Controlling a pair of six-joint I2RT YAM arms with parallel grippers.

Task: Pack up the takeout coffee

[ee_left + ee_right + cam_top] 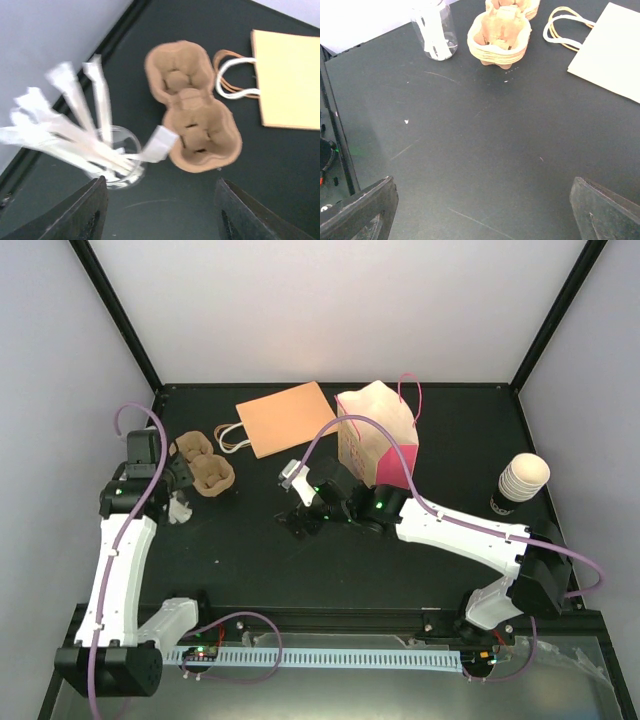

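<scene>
The takeout coffee [520, 483], a cream-white ribbed cup with a dark lower part, stands at the far right of the table, away from both arms. An open paper bag [378, 436] with pink sides and handles stands at the back middle. My right gripper [296, 502] is open and empty, low over bare table left of the bag; its fingers [360, 210] show wide apart in the right wrist view. My left gripper [180, 480] is open and empty above the pulp carrier [192, 107] and a clear jar of white sticks [115, 157].
A flat orange paper bag [285, 418] with white handles lies at the back, also in the left wrist view [287, 82] and right wrist view [607, 50]. The brown pulp carrier [203, 468] and stick jar [180, 508] sit at the left. Walls close the back and sides.
</scene>
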